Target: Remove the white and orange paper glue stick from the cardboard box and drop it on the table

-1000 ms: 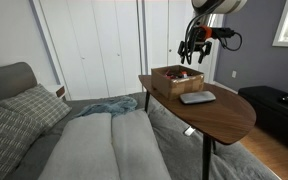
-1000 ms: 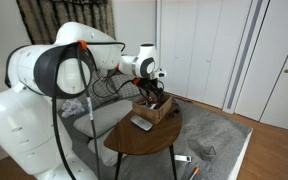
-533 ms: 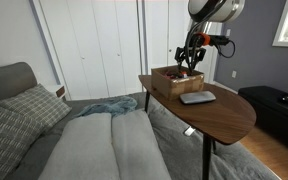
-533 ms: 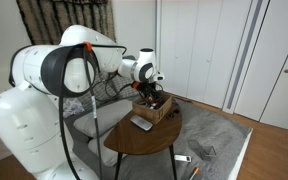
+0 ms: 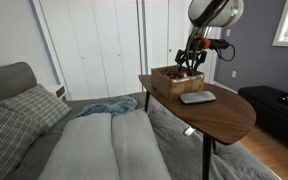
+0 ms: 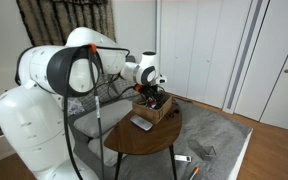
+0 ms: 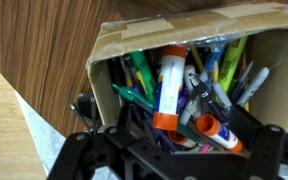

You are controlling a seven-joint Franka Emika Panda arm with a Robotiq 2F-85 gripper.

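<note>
The cardboard box is full of pens, markers and glue sticks. A white glue stick with an orange cap lies among them, cap towards me. A second white and orange glue stick lies tilted to its right. My gripper is open and lowered into the box, with its black fingers on either side of these sticks. In both exterior views the gripper hangs at the box on the dark wooden table.
A flat grey pad lies on the table beside the box. A bed with a grey cover and pillows stands next to the table. A dark low bench is to the right of the table. White closet doors line the wall.
My gripper has come down from above the box into its contents. The box and the pad have not moved.
</note>
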